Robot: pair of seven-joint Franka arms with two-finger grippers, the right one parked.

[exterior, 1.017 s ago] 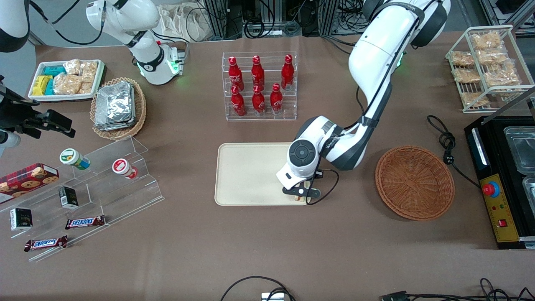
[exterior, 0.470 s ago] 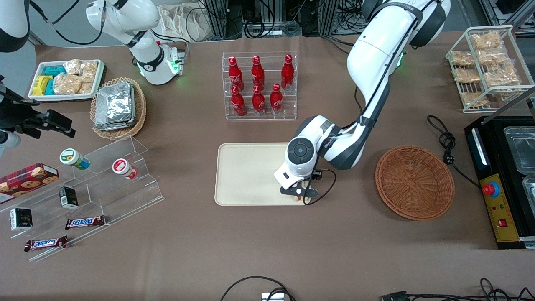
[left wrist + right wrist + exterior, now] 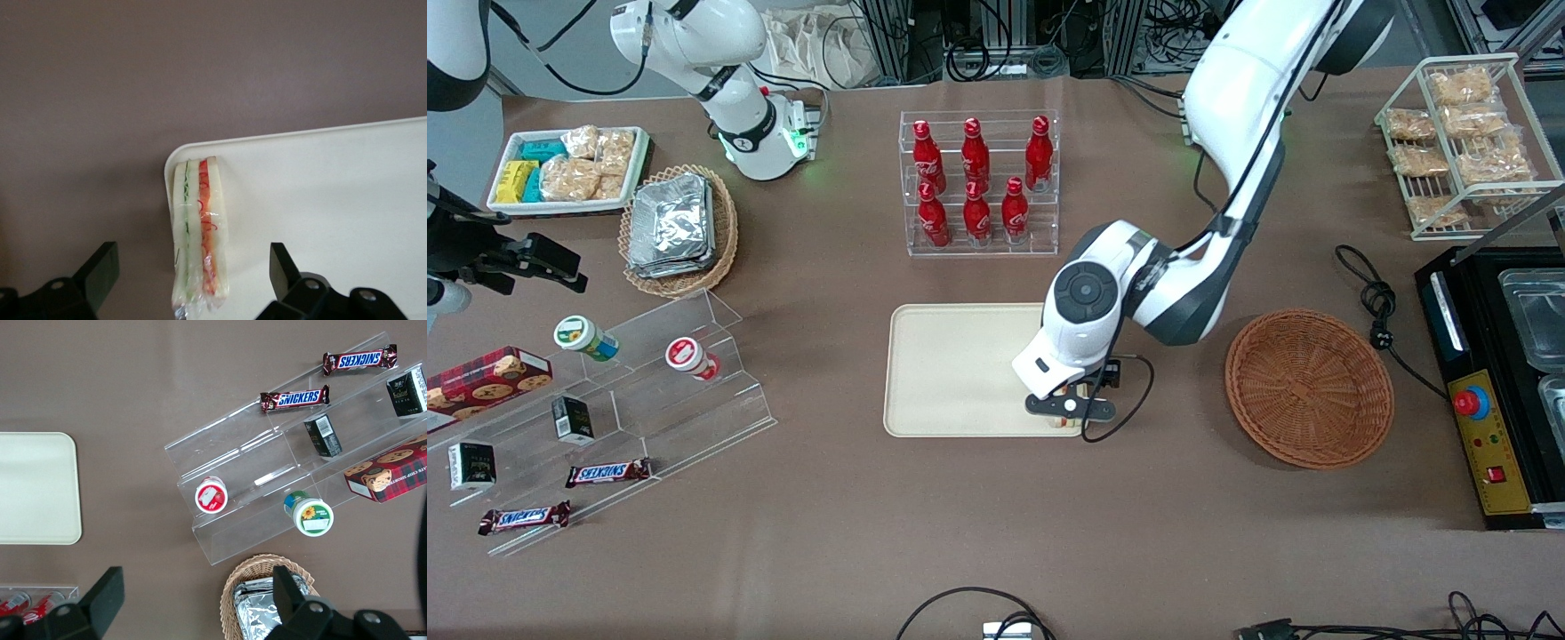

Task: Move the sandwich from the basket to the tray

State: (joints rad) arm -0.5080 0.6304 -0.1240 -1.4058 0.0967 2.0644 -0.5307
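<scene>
The sandwich (image 3: 199, 233), a film-wrapped wedge of white bread with a red and a green filling line along its edge, stands on its side on the tray (image 3: 333, 200). It sits at the tray's rounded corner, the one nearest the front camera on the working arm's side, with its outer bread slice right along the low rim. In the front view only a sliver of it (image 3: 1062, 424) shows under the wrist.

The tool (image 3: 193, 280) hangs directly above the sandwich, pointing straight down. Its two dark fingers (image 3: 100, 270) are spread wide, one on each side of the wedge, with clear space between each finger and the bread, so nothing is gripped and nothing touches. One finger is over the brown counter (image 3: 200, 67) just off the tray's edge; the other is over the tray's bare surface.

In the front view the left arm reaches in from its base, its white upper link sloping down to a bent elbow. From there the wrist folds toward the tray, so the tool (image 3: 1069, 411) sits over the tray's (image 3: 951, 373) corner. A black cable loops off the wrist.

The reddish-brown basket (image 3: 1309, 388) lies on the counter toward the working arm's end, well apart from the tray, with nothing visible inside it.
</scene>
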